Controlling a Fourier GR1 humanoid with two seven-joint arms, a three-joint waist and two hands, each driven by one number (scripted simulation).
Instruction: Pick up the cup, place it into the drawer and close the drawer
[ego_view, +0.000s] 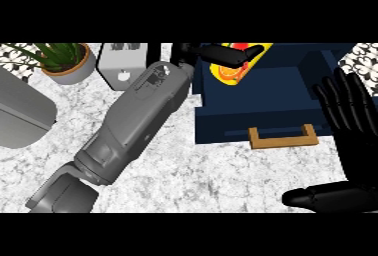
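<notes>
Now left hand (221, 54) curled round yellow cup (235, 70) over open drawer (258, 95); right hand (347, 107) spread flat, empty.

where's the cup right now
In the head view the yellow cup is at top centre-right, over the open navy drawer, with the left hand curled round it.

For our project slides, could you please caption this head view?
Left hand holds the yellow cup over the open blue drawer; right hand rests open at the right edge.
</notes>
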